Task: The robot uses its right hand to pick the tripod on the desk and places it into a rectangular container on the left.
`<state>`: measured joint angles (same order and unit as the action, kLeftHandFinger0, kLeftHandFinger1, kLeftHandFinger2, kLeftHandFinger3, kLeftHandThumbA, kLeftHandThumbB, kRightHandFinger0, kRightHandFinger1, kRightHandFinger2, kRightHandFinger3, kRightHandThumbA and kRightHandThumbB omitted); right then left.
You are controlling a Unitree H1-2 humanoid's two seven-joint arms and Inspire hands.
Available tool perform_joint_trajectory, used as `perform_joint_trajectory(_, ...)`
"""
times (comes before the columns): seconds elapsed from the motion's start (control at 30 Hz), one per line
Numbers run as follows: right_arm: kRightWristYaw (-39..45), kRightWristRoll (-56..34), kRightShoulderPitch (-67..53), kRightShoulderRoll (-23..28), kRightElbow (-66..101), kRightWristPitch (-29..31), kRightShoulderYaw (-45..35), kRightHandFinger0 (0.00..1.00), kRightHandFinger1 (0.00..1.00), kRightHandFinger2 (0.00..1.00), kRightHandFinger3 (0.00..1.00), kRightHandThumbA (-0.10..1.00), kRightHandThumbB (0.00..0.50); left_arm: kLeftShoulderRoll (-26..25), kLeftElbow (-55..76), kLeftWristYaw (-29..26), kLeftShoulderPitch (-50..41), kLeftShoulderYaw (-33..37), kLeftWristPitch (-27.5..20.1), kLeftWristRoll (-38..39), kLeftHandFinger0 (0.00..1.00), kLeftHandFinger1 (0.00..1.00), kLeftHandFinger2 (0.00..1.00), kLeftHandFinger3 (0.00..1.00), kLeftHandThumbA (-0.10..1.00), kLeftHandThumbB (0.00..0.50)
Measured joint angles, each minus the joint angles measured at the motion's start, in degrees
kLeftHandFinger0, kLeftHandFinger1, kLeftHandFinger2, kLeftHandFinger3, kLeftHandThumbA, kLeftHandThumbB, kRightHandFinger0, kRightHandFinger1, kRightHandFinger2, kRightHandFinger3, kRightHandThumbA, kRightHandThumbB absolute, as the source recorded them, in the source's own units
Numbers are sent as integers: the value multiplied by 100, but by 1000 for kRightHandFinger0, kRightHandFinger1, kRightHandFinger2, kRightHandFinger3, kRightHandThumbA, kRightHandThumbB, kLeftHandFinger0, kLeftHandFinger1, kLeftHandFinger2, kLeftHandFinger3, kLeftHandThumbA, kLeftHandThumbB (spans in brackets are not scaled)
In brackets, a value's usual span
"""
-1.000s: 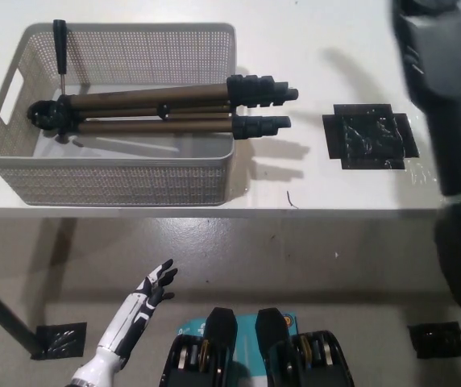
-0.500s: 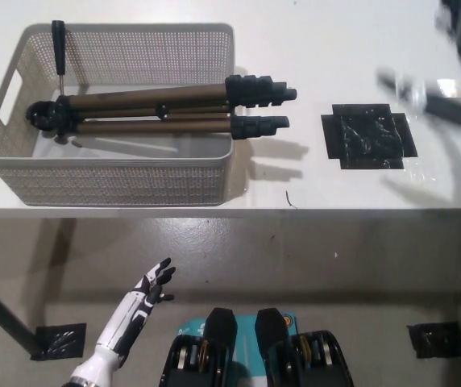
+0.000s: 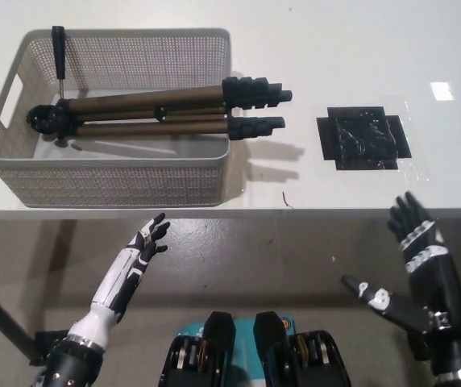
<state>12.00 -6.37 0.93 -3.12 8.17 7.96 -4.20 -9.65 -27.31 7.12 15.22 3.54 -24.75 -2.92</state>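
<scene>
Grey perforated plastic forms the rectangular basket [image 3: 21,181] at the left of the white desk [image 3: 335,48], and the folded tripod [image 3: 146,113] lies inside it lengthwise. Its head sits near the left wall with a thin black handle [image 3: 59,50] standing up against the far wall, while its black leg ends [image 3: 255,105] poke out over the basket's right rim above the desk. Well to the right of the basket, a patch of black tape [image 3: 363,142] is stuck flat on the desk. The white left hand [image 3: 148,240] hangs below the desk's front edge at lower left, fingers spread and holding nothing. The black right hand [image 3: 420,258] is low at the bottom right, off the desk, fingers apart and empty. Half a second earlier the right arm was only a blur near the top right corner above the desk; it has since dropped down to the bottom right. The left forearm has risen slightly. The tripod lies as it did then.
</scene>
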Motion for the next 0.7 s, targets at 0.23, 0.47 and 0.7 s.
perform_joint_trajectory(0.23, 122, -296, 11, 90, -712, 32, 218, 1000, 1000, 1000, 1000, 1000, 77, 46, -24, -2, -1, -28, 0, -3, 929, 1000, 1000, 1000, 1000, 500)
perform_joint_trajectory(0.47, 160, -417, 40, 290, -1113, -1, 271, 1000, 1000, 1000, 1000, 1000, 87, 86, -25, -2, -16, -28, 0, -3, 933, 1000, 1000, 1000, 1000, 500)
perform_joint_trajectory(0.7, 159, -432, 56, 414, -1196, -88, 529, 1000, 1000, 1000, 1000, 959, 127, 95, -26, -2, -58, -27, 0, -5, 927, 1000, 1000, 1000, 1000, 500)
